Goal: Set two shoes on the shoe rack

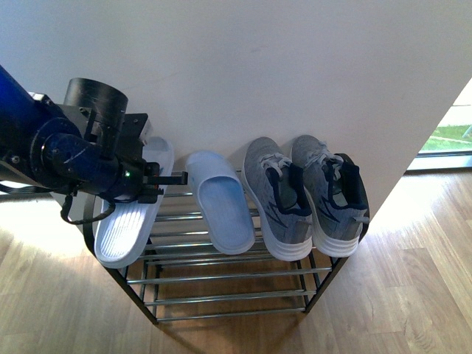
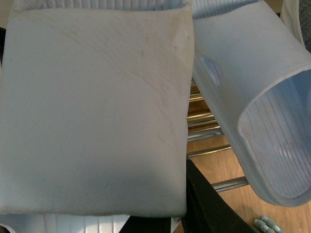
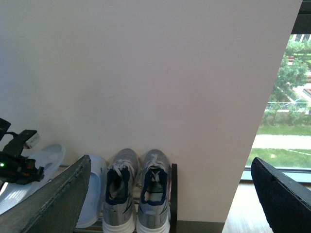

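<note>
Pale wall (image 1: 295, 66) fills the background, and a light wooden floor (image 1: 413, 295) is seen below it, with a window onto greenery at the far right. Against the wall stands the shoe rack (image 1: 228, 280), its chrome bars carried in a black frame. On the top tier four shoes are lined up with toes toward the wall. At the right end the grey sneakers (image 1: 306, 195) are set side by side, touching each other, the outer one reaching the rack's right edge. Just beside them, toward the middle, one pale blue slide (image 1: 220, 203) lies flat on the bars. At the left end the second slide (image 1: 133, 214) is seen, its heel overhanging the front edge of the tier and its strap covered by the left gripper (image 1: 166, 179). In the left wrist view the strap fills most of the picture, very close to the camera; whether the left jaws are closed on it cannot be told. The right gripper (image 3: 170, 194) is held well back from the rack, its jaws spread wide apart and holding nothing.
</note>
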Robot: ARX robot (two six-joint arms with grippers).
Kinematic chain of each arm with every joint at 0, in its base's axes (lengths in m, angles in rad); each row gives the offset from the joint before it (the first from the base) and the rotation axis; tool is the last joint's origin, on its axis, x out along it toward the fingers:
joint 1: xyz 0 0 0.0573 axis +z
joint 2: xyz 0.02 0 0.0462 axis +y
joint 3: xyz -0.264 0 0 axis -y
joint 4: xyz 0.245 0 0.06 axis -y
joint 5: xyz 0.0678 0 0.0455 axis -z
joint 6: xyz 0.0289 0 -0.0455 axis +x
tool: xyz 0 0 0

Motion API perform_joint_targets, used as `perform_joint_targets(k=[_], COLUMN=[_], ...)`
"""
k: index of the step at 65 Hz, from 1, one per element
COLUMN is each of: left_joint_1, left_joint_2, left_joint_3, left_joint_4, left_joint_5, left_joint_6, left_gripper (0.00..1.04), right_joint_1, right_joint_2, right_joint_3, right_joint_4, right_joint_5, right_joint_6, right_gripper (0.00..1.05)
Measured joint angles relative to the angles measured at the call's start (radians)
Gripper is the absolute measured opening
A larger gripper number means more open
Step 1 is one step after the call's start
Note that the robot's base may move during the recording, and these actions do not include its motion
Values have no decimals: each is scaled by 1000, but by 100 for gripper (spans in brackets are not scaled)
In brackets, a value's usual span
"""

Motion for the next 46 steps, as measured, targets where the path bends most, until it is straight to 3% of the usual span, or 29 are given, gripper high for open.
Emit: perform_joint_targets(k=[26, 46], left_joint_1=[-1, -3], left_joint_2=[87, 87], left_joint_3=[72, 83], left_joint_4=[-8, -29], left_joint_5=[-105, -135], left_joint_6=[-45, -74], left_gripper=[2, 50], right_joint_1=[0, 0], right_joint_2=[0, 0], right_joint_3=[0, 0], right_joint_4=[0, 0], right_joint_5=[0, 0], right_joint_6=[0, 0], right_gripper=[95, 95])
